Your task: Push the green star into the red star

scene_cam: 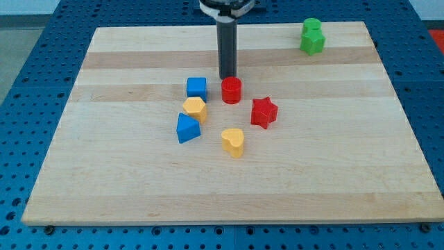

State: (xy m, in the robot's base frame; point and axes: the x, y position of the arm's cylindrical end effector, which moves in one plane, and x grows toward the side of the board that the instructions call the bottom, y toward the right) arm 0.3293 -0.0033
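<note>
The green star (313, 43) sits near the view's top right corner of the wooden board (347, 173), well apart from everything I have in the middle. It has no clear long axis that I can make out; its points are too small to say which way any of them faces. A green cylinder (311, 26) stands just above it, touching or nearly so, and I cannot tell which. The red star (263, 112) lies near the board's centre, with one point aimed toward the view's top. My tip (227, 77) is down on the board just above the red cylinder (232, 90), touching it or very close to it, and far to the view's left of the green star. The rod is plain and straight, with no jaws, and it holds nothing. To the left of the red cylinder is a blue cube (197, 87), below that a yellow hexagonal block (195, 109), then a blue triangular block (187, 128). A yellow heart-like block (234, 142) lies below and left of the red star. No containers show. The board is pale planks, resting on a blue perforated table (41, 42).
</note>
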